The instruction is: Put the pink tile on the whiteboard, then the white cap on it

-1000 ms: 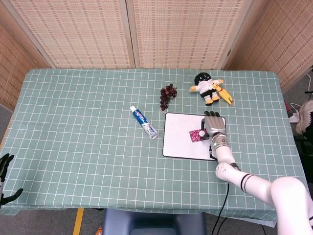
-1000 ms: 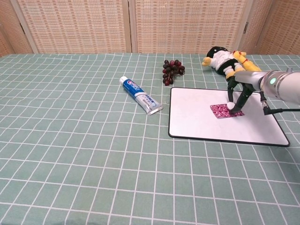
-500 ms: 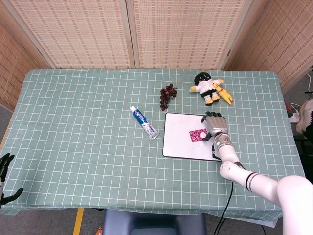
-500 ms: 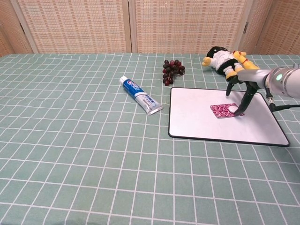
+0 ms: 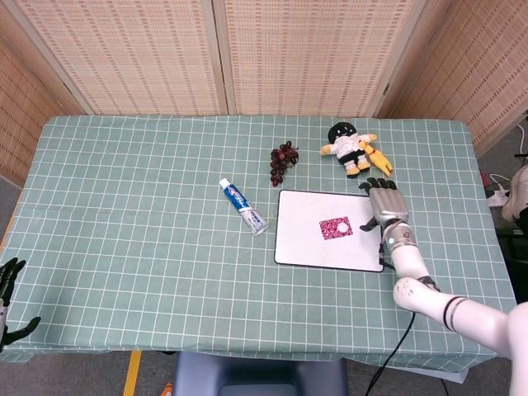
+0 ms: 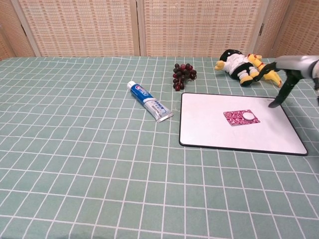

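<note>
The pink tile (image 5: 336, 228) (image 6: 241, 117) lies flat on the whiteboard (image 5: 305, 243) (image 6: 209, 127), right of its middle. The small white cap (image 5: 339, 225) (image 6: 247, 116) sits on top of the tile. My right hand (image 5: 386, 204) (image 6: 282, 87) hovers open at the whiteboard's right edge, clear of the cap, fingers spread and holding nothing. My left hand (image 5: 10, 293) hangs off the table's front left corner, dark fingers spread and empty; the chest view does not show it.
A toothpaste tube (image 5: 244, 206) (image 6: 150, 101) lies left of the whiteboard. A bunch of dark grapes (image 5: 283, 160) (image 6: 183, 74) sits behind it. A small doll (image 5: 355, 148) (image 6: 244, 64) lies at the back right, close to my right hand. A green checked cloth (image 5: 124, 206) covers the table.
My right hand let go of the white cap, leaving it on the pink tile, and drew back to the right and up, off the whiteboard. The left hand stayed still.
</note>
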`<act>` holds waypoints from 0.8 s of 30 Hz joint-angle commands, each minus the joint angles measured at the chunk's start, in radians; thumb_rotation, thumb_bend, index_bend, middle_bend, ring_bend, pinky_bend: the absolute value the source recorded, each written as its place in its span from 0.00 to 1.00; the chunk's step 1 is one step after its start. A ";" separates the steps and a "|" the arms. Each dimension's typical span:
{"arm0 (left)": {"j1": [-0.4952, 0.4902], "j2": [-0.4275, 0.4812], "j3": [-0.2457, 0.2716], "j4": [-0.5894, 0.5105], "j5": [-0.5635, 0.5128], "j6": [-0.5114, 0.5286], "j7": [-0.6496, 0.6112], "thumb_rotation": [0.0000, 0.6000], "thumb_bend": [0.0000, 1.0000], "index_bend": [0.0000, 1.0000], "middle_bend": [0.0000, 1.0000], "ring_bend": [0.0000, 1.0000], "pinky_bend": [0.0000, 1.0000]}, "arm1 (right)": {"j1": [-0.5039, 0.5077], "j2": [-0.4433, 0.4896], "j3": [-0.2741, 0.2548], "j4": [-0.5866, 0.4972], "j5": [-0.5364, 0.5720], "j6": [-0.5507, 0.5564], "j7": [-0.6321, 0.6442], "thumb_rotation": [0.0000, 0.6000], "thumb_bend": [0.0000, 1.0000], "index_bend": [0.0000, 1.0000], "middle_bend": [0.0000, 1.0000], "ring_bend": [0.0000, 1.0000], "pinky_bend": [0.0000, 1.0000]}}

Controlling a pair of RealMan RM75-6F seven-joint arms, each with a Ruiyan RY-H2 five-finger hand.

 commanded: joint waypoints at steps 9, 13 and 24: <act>-0.021 -0.012 -0.002 -0.018 0.025 -0.005 0.036 1.00 0.16 0.00 0.00 0.00 0.00 | -0.415 0.271 -0.152 -0.267 -0.420 0.507 0.229 0.93 0.00 0.18 0.05 0.00 0.00; -0.033 -0.017 -0.005 -0.023 0.028 -0.015 0.041 1.00 0.16 0.00 0.00 0.00 0.00 | -0.484 0.271 -0.146 -0.273 -0.425 0.566 0.269 0.97 0.00 0.18 0.05 0.00 0.00; -0.047 -0.026 -0.005 -0.024 0.038 -0.017 0.069 1.00 0.16 0.00 0.00 0.00 0.00 | -0.529 0.287 -0.103 -0.254 -0.427 0.527 0.283 1.00 0.00 0.16 0.05 0.00 0.00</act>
